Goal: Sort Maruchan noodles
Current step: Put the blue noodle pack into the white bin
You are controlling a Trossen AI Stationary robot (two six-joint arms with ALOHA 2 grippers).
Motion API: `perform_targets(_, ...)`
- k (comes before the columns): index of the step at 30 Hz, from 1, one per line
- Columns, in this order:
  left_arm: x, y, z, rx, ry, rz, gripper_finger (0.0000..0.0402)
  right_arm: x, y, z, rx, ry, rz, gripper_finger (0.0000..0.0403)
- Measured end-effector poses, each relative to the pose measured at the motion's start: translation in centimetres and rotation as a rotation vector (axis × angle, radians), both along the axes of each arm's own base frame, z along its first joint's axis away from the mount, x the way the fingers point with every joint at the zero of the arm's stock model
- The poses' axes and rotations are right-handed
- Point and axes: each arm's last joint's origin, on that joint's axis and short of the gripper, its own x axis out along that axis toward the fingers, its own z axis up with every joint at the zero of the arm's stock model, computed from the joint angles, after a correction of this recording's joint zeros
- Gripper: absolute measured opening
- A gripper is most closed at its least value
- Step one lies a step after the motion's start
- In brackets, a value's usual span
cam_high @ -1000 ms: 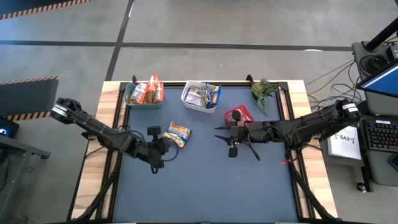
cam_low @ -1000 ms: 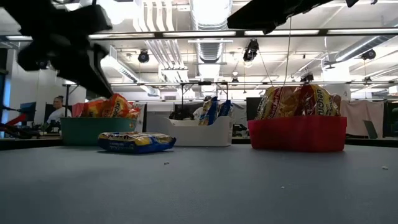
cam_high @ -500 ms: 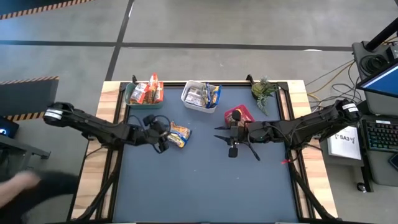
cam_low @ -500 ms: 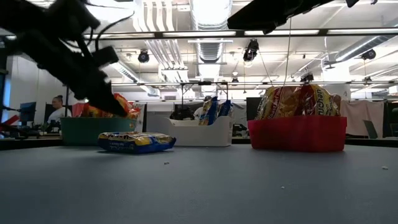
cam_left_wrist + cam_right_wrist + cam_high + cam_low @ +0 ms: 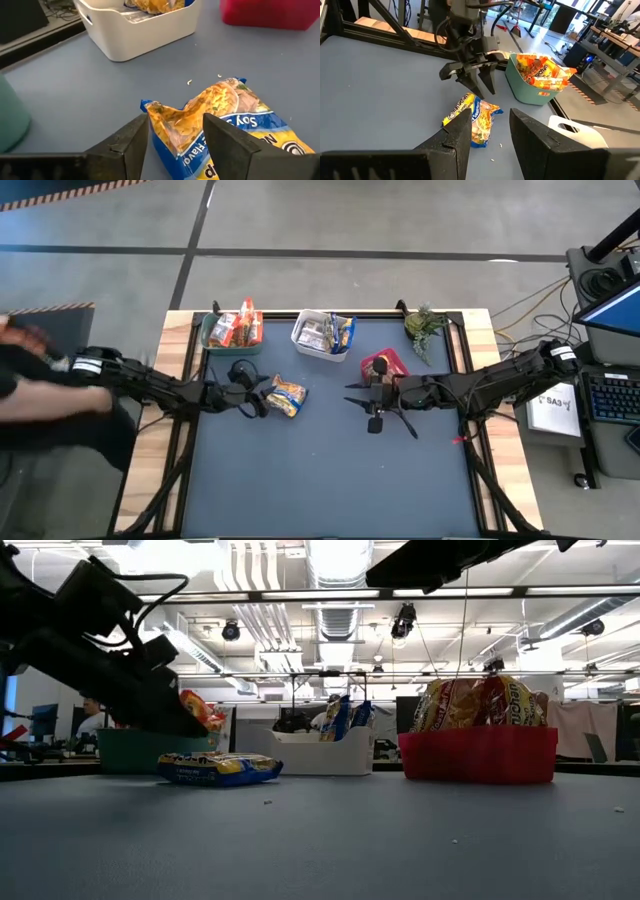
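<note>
One Maruchan noodles packet (image 5: 288,396), yellow-orange with blue edges, lies flat on the dark mat left of centre; it also shows in the low view (image 5: 220,768). My left gripper (image 5: 264,395) is open and slants down at the packet's left end, one finger on each side of that end (image 5: 167,117). More noodle packets stand in the green bin (image 5: 230,330), the white bin (image 5: 322,335) and the red bin (image 5: 385,365). My right gripper (image 5: 358,396) hangs open above the mat beside the red bin, with nothing between its fingers (image 5: 490,117). My left gripper straddles the packet's left end (image 5: 160,112), its fingers (image 5: 135,142) slanting down from the table's left side. Whether they touch the wrapper, I cannot tell. The packet lies flat on the mat.
The three bins stand along the mat's far edge, with a small green plant (image 5: 425,328) at the far right corner. A person in dark clothes is beside the table's left edge. The near half of the mat (image 5: 330,480) is bare.
My left gripper has swung toward the table's far edge and sunk, coming up to the packet's left end. The packet has stayed in place. A person has come into view at the table's left edge.
</note>
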Motion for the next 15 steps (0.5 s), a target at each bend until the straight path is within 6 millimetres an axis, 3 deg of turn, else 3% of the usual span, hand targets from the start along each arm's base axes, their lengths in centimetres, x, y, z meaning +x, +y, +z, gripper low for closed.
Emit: perform_targets(15,0.6,0.1,-2.7,-0.081,0.027,0.096,0.0161,0.0,0.0,0.0,0.001,0.0,0.0,0.0121)
